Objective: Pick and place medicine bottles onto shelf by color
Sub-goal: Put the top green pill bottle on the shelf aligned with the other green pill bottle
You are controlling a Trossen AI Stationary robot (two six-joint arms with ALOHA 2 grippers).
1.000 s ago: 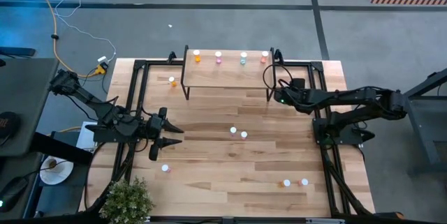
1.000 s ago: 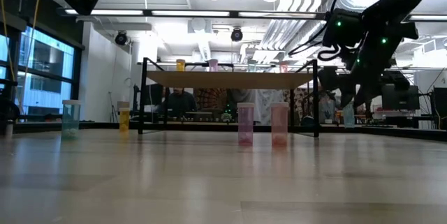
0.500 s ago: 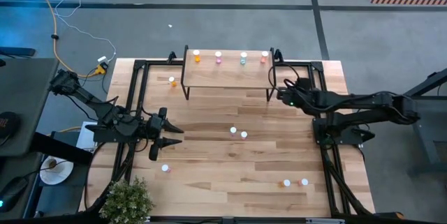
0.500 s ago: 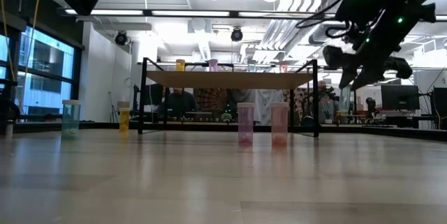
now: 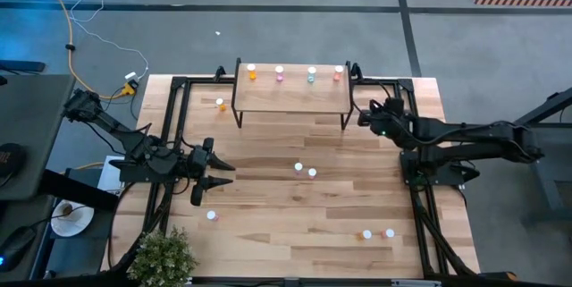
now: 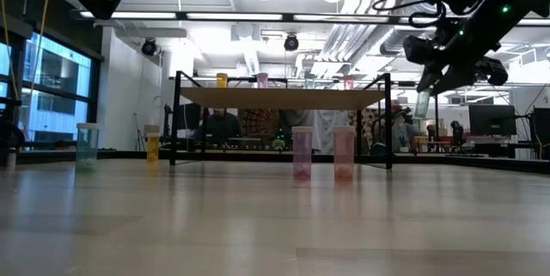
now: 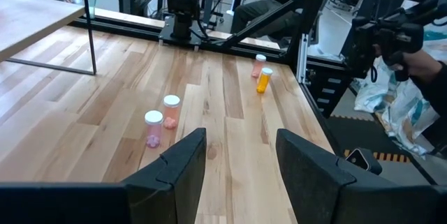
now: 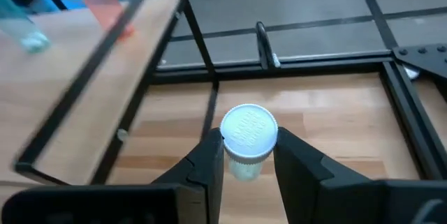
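Note:
The shelf (image 5: pixel 290 96) stands at the table's far middle with orange, pink, teal and red bottles (image 5: pixel 280 73) along its far edge. More medicine bottles stand on the table: an orange one (image 5: pixel 221 104), two pink ones (image 5: pixel 305 171), one (image 5: pixel 212 216) near the left, and two (image 5: pixel 377 233) near the front. My right gripper (image 5: pixel 365 118) hovers by the shelf's right end, shut on a pale teal bottle (image 6: pixel 422 103). Over the table's left side my left gripper (image 5: pixel 223 173) is open with nothing between its fingers. My right gripper pinches the bottle's body just under its white cap (image 8: pixel 249 135) between the two fingers (image 8: pixel 209 158). The fingers slant down from the table's right side. The bottle hangs below them, well tilted and clear of the table, cap toward the wrist.
A black frame (image 5: pixel 179 126) runs around the tabletop. A potted plant (image 5: pixel 164 256) stands at the near left corner. The shelf's thin black legs (image 6: pixel 388 121) are close to the held bottle. A person's hand (image 7: pixel 419 46) shows beyond the table's edge in the left wrist view.
My right gripper has risen beside the shelf's right end and tipped nearer to level, lifting the teal bottle off the table until it hangs clear.

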